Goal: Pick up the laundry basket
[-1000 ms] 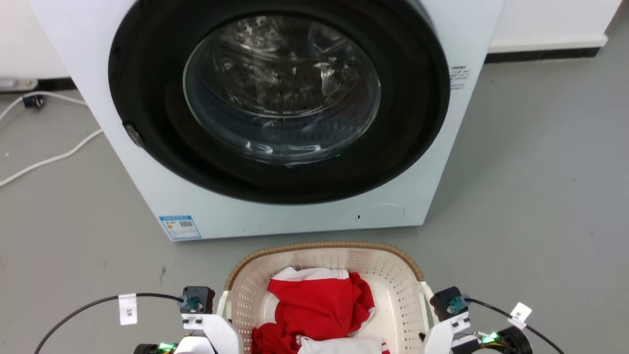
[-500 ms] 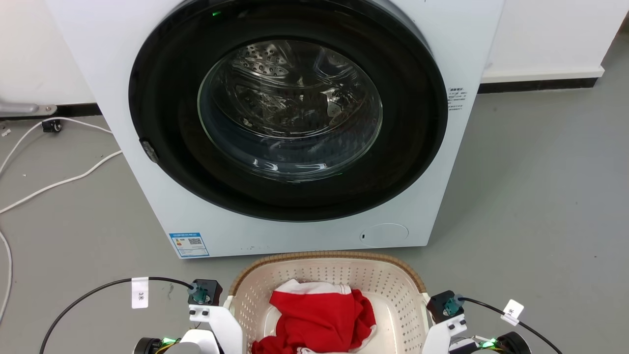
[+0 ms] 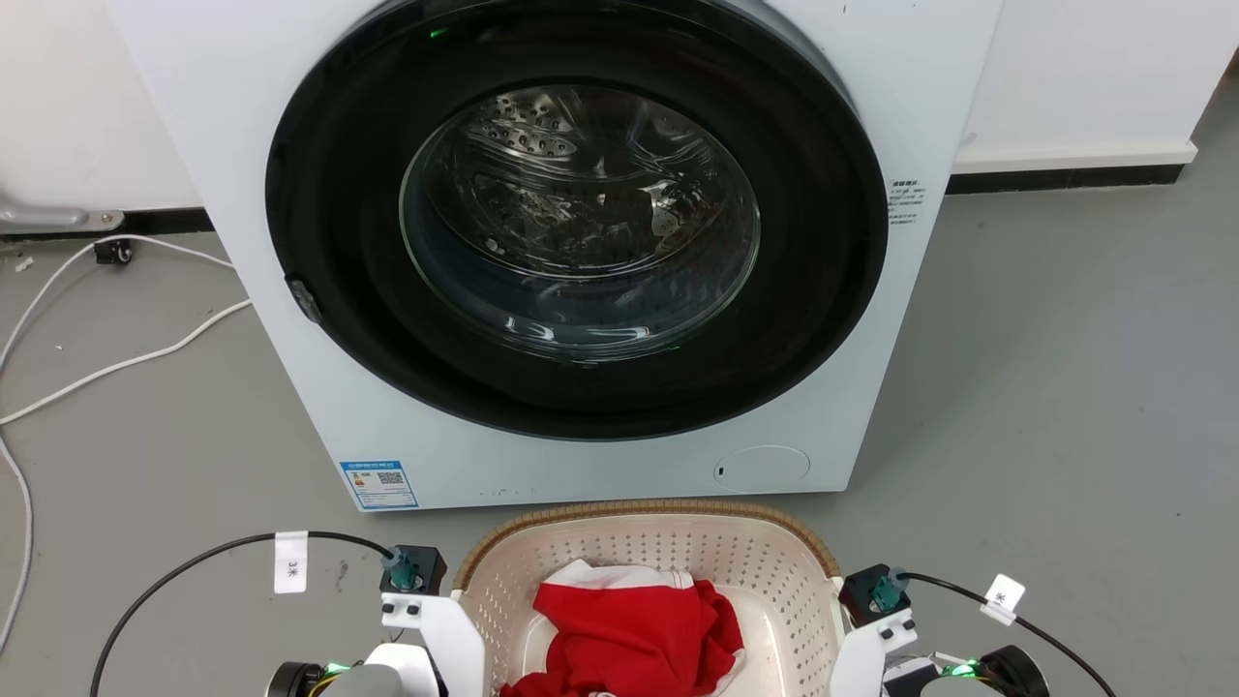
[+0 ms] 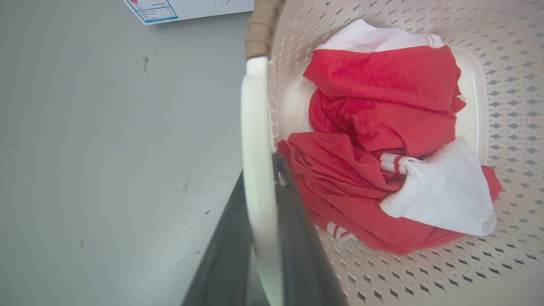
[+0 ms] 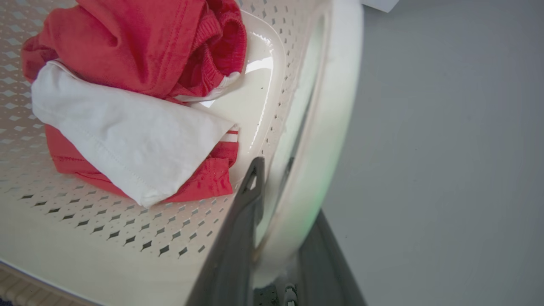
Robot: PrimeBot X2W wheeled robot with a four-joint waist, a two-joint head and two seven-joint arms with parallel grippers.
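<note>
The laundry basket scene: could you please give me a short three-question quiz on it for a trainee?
1. True or false: the laundry basket holds only white cloth.
2. Which part sits between the fingers of the left gripper? A) the brown rim B) the white side handle C) a white cable
3. Fill in: the appliance just beyond the basket is a ___.

Key: 1 false, red cloth lies in it too; 2 B; 3 washing machine.

Laundry basket (image 3: 745,557) — near half cut off by bottom edge; washer label (image 3: 379,483) — unreadable.
</note>
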